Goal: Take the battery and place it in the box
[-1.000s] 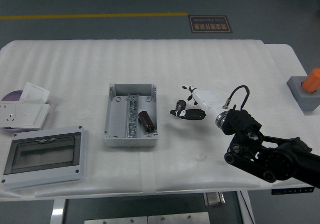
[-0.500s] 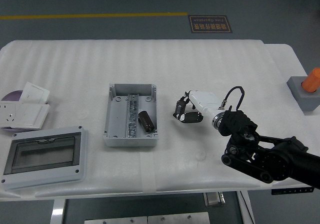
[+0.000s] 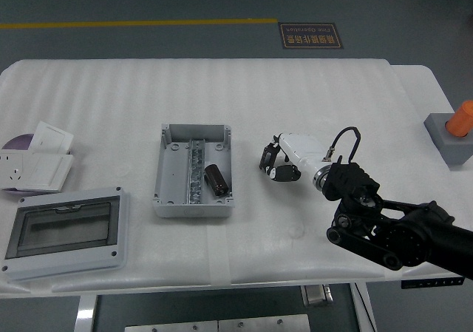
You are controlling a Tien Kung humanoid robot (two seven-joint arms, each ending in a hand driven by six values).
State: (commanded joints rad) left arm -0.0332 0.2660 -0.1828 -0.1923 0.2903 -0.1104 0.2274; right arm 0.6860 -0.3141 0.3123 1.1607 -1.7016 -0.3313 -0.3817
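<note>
The dark cylindrical battery point(image 3: 216, 180) lies inside the open grey box point(image 3: 168, 199), in its right half beside the metal rail. My right hand point(image 3: 275, 163) hovers just right of the box, its white palm facing left and its fingers curled in around a second dark battery. A gap of bare table separates it from the box wall. The black right arm point(image 3: 392, 225) runs in from the lower right corner. My left arm does not show.
A grey lid with a clear window point(image 3: 63, 230) lies at the front left. White socket plates point(image 3: 33, 166) and a purple disc point(image 3: 16, 141) sit at the left edge. A grey block with an orange button point(image 3: 452, 131) stands at the far right.
The right hand's fingers, spread a second ago, have curled in. The hand has stayed beside the box. The battery stays in the box.
</note>
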